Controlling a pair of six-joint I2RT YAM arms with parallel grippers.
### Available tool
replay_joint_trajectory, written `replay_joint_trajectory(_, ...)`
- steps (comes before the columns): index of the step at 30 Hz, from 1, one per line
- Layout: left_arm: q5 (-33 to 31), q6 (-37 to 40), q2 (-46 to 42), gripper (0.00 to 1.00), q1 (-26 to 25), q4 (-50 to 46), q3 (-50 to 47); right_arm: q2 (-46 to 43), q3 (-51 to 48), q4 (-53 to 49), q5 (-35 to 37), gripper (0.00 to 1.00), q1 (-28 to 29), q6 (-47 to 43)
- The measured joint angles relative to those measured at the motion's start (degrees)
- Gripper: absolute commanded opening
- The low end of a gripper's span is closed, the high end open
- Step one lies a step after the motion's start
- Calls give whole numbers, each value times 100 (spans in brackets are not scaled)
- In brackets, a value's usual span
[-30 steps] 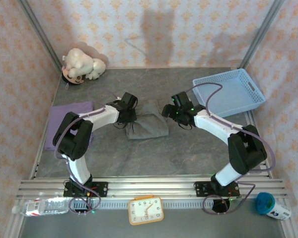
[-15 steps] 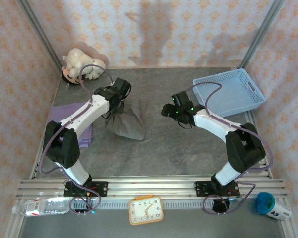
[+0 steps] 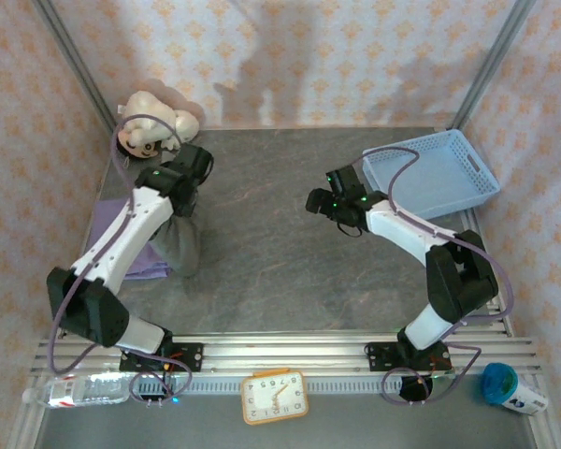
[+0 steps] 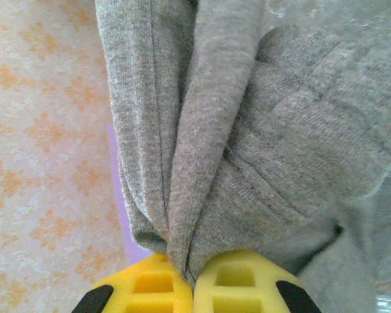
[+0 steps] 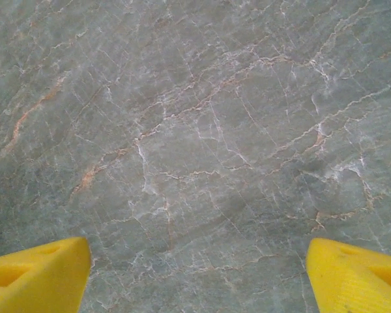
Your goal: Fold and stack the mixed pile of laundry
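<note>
The dark grey-olive shirt [image 3: 181, 248] hangs bunched from my left gripper [image 3: 180, 208], which is shut on it at the left of the table. Close up, the yellow fingertips [image 4: 153, 283] pinch a fold of the grey shirt [image 4: 267, 130]. The folded lilac-purple shirt [image 3: 109, 217] lies flat at the table's left edge, partly under my left arm and the hanging grey one; a strip of the purple shirt [image 4: 120, 215] shows past the grey cloth. My right gripper [image 3: 323, 202] hovers open over bare table right of centre, its gripper [image 5: 199, 280] with nothing between the jaws.
A light blue lattice basket [image 3: 467, 187] stands at the back right. A white plush toy [image 3: 154, 126] lies in the back left corner. The wallpapered walls close in the table. A clock [image 3: 274, 398], a bottle [image 3: 79, 388] and a blue cup [image 3: 500, 383] sit beyond the front rail.
My left arm has swung left, lifting the grey shirt from the table's middle to hang beside and over the purple shirt. The right gripper has stayed nearly still and open.
</note>
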Motion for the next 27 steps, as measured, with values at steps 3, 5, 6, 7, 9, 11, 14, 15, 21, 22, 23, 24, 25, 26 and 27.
replay_joint_trajectory(3,57,208,-315,0,332,13,-114,26,28,-11,-39,85,0,2)
replay_joint_trajectory(5,184,313,-439,0,562,83,-234,26,28,-28,-42,85,0,7)
replay_joint_trajectory(6,236,348,-479,0,658,151,-319,26,28,-26,-46,85,0,26)
replay_joint_trajectory(7,262,400,-501,0,739,229,-409,26,28,-26,-61,85,0,31)
replay_joint_trajectory(9,210,498,-496,18,890,376,-575,26,28,-26,-107,85,0,52)
replay_joint_trajectory(11,-7,581,-444,66,1025,487,-656,26,28,-26,-144,85,0,72)
replay_joint_trajectory(14,-741,616,-142,100,1412,802,-662,26,39,-48,-166,85,0,70)
replay_joint_trajectory(15,-986,597,26,100,1600,898,-632,26,57,-72,-168,85,0,66)
replay_joint_trajectory(21,-1646,184,1023,100,2280,1182,-151,24,98,-210,-109,85,-2,-59)
replay_joint_trajectory(22,-1626,107,1012,100,2243,1198,-151,20,98,-240,-74,85,-7,-74)
replay_joint_trajectory(23,-1576,37,960,100,2208,1224,-151,0,96,-280,-46,85,-26,-94)
replay_joint_trajectory(24,-1482,-48,887,100,2173,1263,-151,-44,85,-310,-9,85,-55,-127)
replay_joint_trajectory(25,-1386,-111,815,100,2146,1298,-155,-98,66,-339,17,85,-103,-144)
replay_joint_trajectory(26,-1274,-197,678,100,2105,1355,-173,-173,37,-363,57,85,-179,-170)
replay_joint_trajectory(27,-1167,-249,546,100,2061,1443,-225,-249,4,-380,85,85,-267,-201)
